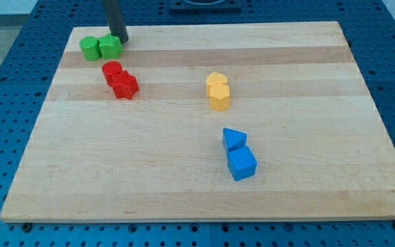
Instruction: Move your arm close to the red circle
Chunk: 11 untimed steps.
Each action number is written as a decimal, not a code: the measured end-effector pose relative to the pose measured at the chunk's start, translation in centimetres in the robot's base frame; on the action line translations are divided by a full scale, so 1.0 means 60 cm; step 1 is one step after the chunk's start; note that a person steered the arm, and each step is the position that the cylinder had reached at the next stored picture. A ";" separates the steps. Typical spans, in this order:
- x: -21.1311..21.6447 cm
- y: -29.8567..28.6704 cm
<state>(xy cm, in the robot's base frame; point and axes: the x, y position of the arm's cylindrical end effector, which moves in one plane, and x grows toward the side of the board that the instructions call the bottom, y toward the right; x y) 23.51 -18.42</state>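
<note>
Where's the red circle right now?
The red circle sits in the board's upper left, touching the other red block, just below the green blocks and my tip.

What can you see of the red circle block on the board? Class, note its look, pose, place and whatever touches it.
The red circle is a short, plain red cylinder, glossy like painted wood or plastic, standing flat with its round face up. It sits in the wooden board's upper left part, just below the two green blocks. A second, star-like red block presses against its lower right side. My tip rests farther up the board from it, beside the green pair, not touching it.
</note>
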 end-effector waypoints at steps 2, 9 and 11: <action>0.018 0.062; 0.129 -0.002; 0.105 -0.025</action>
